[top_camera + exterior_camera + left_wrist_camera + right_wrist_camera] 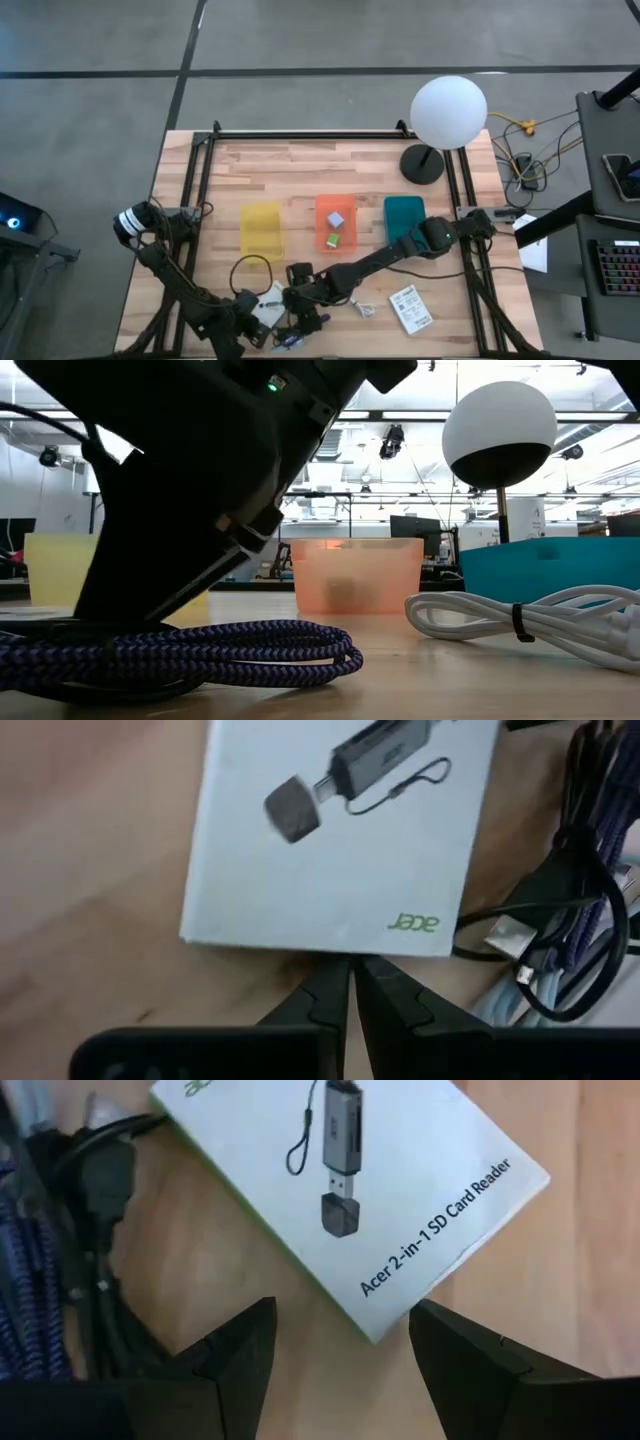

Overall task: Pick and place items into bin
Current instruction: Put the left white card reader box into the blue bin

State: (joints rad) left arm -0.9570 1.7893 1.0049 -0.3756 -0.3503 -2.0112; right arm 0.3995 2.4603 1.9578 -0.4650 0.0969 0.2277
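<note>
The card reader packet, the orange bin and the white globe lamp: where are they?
card reader packet [400,1190]: right wrist view, its printed face.
orange bin [338,212]: high view, its rim.
white globe lamp [449,112]: high view, its globe.

Dark jointed arms [385,258] – black wedge-shaped claw [340,1355] fingers

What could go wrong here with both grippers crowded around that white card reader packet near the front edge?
The shut left gripper and the open right gripper both point at the same white packet, so the arms might collide. The packet lies flat on the table, so the right fingers could slide over it instead of gripping. The dark braided cable lies right beside it and could snag.
</note>
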